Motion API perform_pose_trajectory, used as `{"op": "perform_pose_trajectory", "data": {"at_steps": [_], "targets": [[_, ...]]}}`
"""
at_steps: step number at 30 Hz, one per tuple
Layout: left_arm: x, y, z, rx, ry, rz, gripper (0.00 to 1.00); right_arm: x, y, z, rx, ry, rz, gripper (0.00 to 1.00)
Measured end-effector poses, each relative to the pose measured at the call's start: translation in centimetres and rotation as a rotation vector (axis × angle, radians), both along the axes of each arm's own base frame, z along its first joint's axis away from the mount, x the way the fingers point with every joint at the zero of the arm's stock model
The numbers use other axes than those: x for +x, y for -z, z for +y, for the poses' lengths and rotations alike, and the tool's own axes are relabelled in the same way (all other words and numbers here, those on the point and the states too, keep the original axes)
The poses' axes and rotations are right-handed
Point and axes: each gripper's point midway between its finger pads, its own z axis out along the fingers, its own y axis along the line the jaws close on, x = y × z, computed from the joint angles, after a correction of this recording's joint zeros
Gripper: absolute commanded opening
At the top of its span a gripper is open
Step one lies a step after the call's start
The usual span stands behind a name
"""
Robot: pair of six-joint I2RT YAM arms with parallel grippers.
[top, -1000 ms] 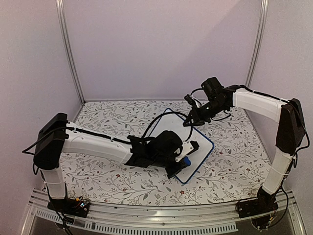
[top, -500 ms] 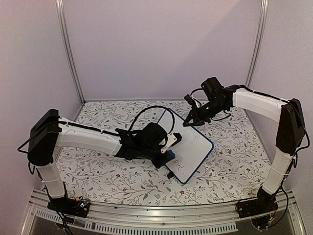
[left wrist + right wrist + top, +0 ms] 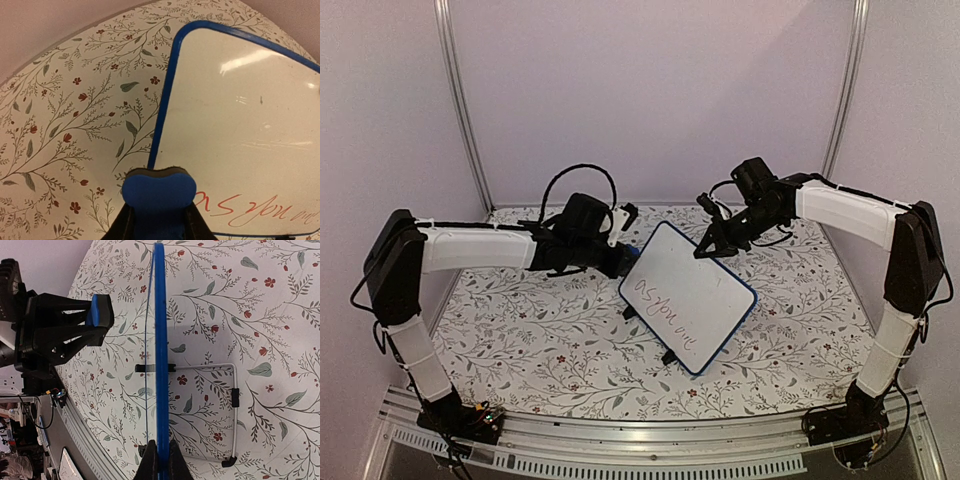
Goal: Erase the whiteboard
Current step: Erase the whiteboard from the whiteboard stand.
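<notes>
Since the earlier frame, we see the left arm swing away from the near corner of the board to its far-left side. The left gripper [image 3: 620,262] now hangs just off the board's left edge, above the flowered table [image 3: 540,360], and no longer covers the surface. Its jaws are clamped on the blue eraser [image 3: 159,189], which the right wrist view shows held clear of the white face. The whiteboard [image 3: 695,290] sits at the middle of the table, tilted up on its wire stand [image 3: 234,390], and has not shifted. The right gripper [image 3: 708,250] pinches its far blue rim, jaws closed on the frame, steadying it. We judge the job at best partly done: 1 line of reddish handwriting [image 3: 250,210] runs along the board's lower-left edge and reads clearly, with no smear that we can make out, while the rest of the surface is bare. What is left, in our view, is to bring the eraser back onto that line and wipe along its whole length while the right arm holds the board.
</notes>
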Motion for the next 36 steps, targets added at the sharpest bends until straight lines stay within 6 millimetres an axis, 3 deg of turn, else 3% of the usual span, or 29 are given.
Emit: {"op": "perform_pose_trajectory", "data": {"at_steps": [5,15,20,29,36], "targets": [[1.2,-0.1,1.2,-0.037,-0.017,0.018,0.0,0.0,0.0,0.0,0.0,0.0,0.0,0.0],[-1.3,2.3,0.5,-0.085,0.068,0.118,0.0,0.0,0.0,0.0,0.0,0.0,0.0,0.0],[-1.5,2.2,0.0,-0.1,0.087,0.119,0.0,0.0,0.0,0.0,0.0,0.0,0.0,0.0],[-1.2,4.5,-0.8,-0.065,0.095,0.148,0.0,0.0,0.0,0.0,0.0,0.0,0.0,0.0],[-1.4,4.8,-1.0,-0.058,0.102,0.152,0.0,0.0,0.0,0.0,0.0,0.0,0.0,0.0]]}}
